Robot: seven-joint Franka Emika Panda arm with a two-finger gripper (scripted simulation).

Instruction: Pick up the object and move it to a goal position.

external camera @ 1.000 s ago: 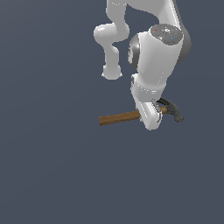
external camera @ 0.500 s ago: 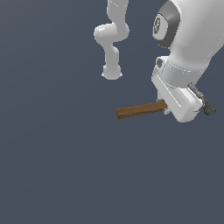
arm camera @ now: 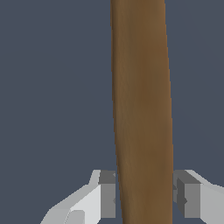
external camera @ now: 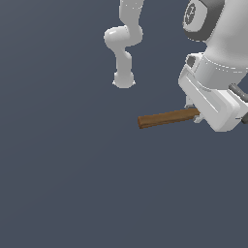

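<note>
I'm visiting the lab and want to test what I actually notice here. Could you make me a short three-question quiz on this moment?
1. True or false: the gripper has its fingers on either side of the hammer's wooden handle.
2. Multiple choice: in the exterior view, the free end of the handle points toward
A. the exterior view's left
B. the exterior view's right
C. straight up
3. Fill in: in the exterior view the hammer's metal head is mostly hidden behind the robot's white ____.

Key
1. True; in the wrist view the pads press the handle from both sides.
2. A
3. Hand (the gripper body)
</note>
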